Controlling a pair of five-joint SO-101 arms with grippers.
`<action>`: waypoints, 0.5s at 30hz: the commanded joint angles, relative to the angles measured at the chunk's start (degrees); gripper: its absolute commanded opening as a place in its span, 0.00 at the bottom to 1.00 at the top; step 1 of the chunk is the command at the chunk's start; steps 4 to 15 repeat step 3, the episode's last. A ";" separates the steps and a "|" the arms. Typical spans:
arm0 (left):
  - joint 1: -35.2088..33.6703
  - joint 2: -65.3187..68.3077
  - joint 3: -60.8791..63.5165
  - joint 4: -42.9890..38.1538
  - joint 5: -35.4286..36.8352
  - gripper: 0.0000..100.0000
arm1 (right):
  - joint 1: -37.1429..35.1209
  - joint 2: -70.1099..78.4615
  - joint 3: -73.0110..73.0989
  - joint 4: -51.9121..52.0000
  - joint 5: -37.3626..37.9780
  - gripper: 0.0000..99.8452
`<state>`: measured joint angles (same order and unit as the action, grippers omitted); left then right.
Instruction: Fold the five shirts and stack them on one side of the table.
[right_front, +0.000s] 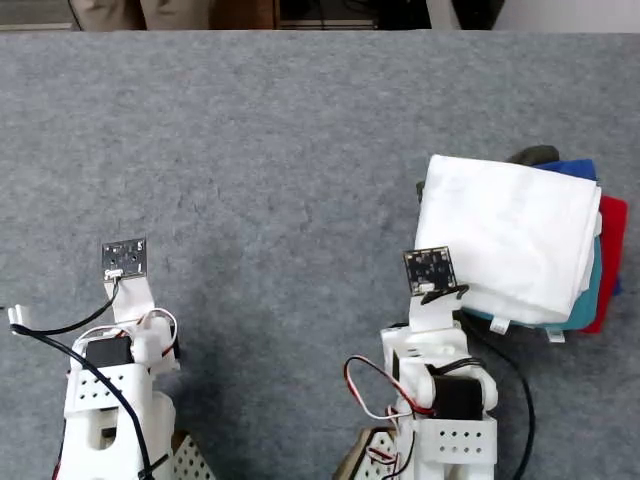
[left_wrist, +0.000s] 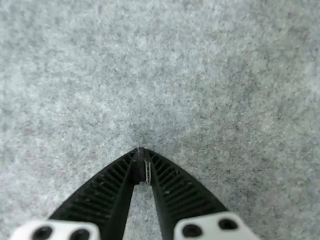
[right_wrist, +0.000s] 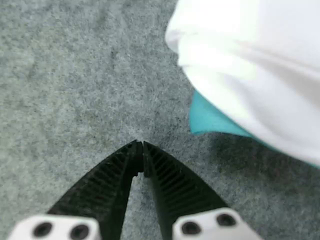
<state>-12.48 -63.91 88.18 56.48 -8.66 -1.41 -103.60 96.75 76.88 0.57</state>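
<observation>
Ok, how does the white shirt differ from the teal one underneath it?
The white shirt lies on top, the teal shirt under it. The white shirt shows its whole folded face; the teal shirt shows only an edge peeking out. Both are folded, at the same side of the table.

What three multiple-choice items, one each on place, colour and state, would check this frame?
1. Where on the table is the stack?
A) at its right edge
B) at its far edge
C) in its centre

2. What colour is the top shirt?
A) red
B) white
C) teal

3. How is the left tool?
A) shut, empty
B) wide open
C) shut on a shirt

Answers:
1 A: the high view shows the stack against the right edge.
2 B: white cloth covers the coloured layers.
3 A: in the left wrist view its jaws meet, with nothing between them.
</observation>
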 joint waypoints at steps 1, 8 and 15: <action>0.79 0.04 0.09 -0.09 0.44 0.02 | -0.48 -6.29 0.04 -1.05 0.79 0.01; 0.79 0.04 0.09 -0.09 0.44 0.02 | -0.48 -6.29 0.04 -1.05 0.79 0.01; 0.79 0.04 0.09 -0.09 0.44 0.02 | -0.48 -6.29 0.04 -1.05 0.79 0.01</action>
